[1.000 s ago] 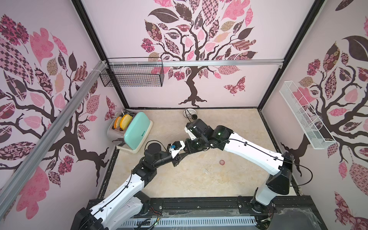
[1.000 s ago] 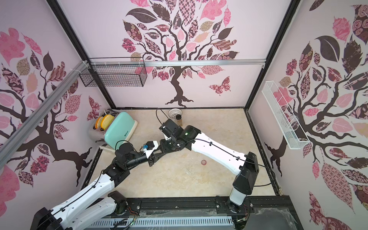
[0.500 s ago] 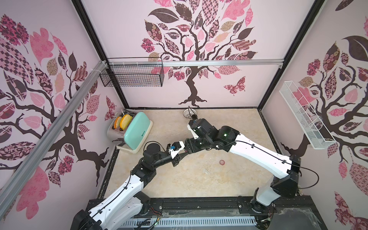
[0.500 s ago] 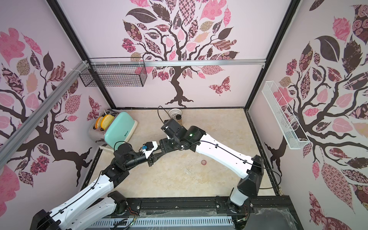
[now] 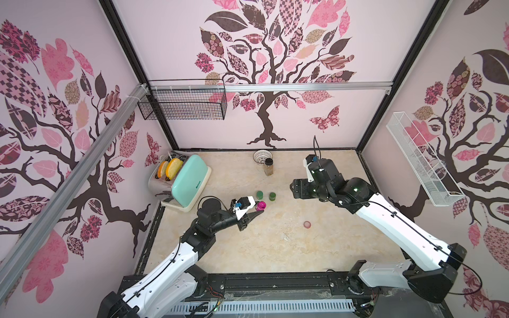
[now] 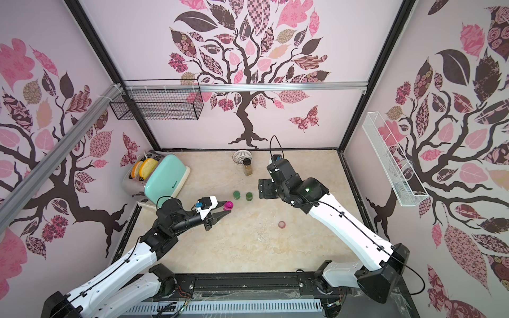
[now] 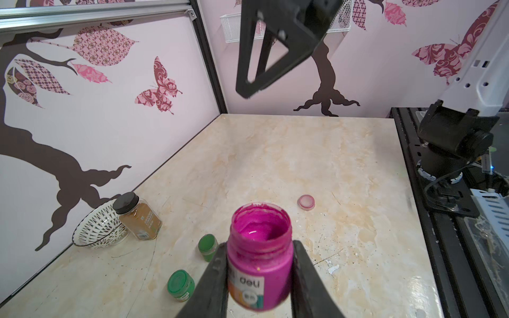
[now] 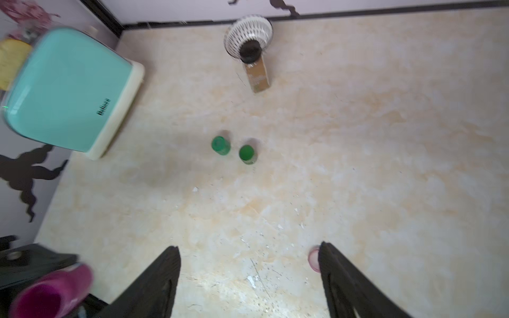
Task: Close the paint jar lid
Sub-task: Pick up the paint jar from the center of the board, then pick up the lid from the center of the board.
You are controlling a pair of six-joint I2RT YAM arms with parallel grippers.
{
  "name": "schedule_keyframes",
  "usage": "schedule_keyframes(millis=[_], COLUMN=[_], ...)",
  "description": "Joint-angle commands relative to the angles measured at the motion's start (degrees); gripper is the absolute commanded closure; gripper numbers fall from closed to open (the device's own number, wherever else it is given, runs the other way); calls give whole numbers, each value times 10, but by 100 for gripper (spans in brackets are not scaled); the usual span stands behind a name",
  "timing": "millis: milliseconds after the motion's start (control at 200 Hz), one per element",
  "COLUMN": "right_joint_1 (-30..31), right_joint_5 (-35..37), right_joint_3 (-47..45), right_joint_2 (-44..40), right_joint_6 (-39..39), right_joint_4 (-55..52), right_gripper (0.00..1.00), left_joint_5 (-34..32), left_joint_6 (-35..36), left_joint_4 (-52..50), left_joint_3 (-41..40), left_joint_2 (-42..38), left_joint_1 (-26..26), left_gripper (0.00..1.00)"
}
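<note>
The magenta paint jar (image 7: 260,256) has an open mouth with wet paint inside. My left gripper (image 7: 259,247) is shut on its body and holds it upright above the table, as both top views show (image 5: 261,205) (image 6: 228,205). Its pink lid (image 5: 307,224) (image 6: 281,224) lies flat on the table to the jar's right, apart from both arms. My right gripper (image 8: 248,247) hangs open and empty above the table, right of the jar (image 5: 296,188). The lid (image 8: 313,258) peeks out beside one finger in the right wrist view.
Two green lidded paint jars (image 5: 259,195) (image 5: 272,195) stand just behind the held jar. A spice jar (image 5: 268,166) and a white bowl (image 5: 261,155) sit near the back wall. A mint toaster (image 5: 187,179) stands at the left.
My right gripper has drawn back to the right, away from the jar, and its jaws have opened. My left gripper keeps the jar in the same place.
</note>
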Motion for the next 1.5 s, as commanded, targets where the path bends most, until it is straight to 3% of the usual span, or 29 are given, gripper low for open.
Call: schedule_keyframes(millis=[0,205,540,910,1496], right_joint_1=[-32,-46,-64,-69,-69], right_joint_5=[5,5,-12,-29,-60], right_joint_3=[-52,-113,-136,-177,-214], right_joint_2=[10,70,181,208,219], right_joint_6=[-7,-20,-34,-24,0], right_joint_4=[4,29,29,45,77], right_gripper=[18,16,26,31,50], left_joint_5=[8,11,13,15,20], left_joint_6=[8,9,10,10,10], left_joint_4=[11,12,11,11,10], left_joint_3=[-4,-5,-4,-5,-3], left_joint_2=[-11,-12,-13,-13,-6], left_joint_1=[-2,-2,-2,-2,-2], left_gripper=[77,77,77,77,77])
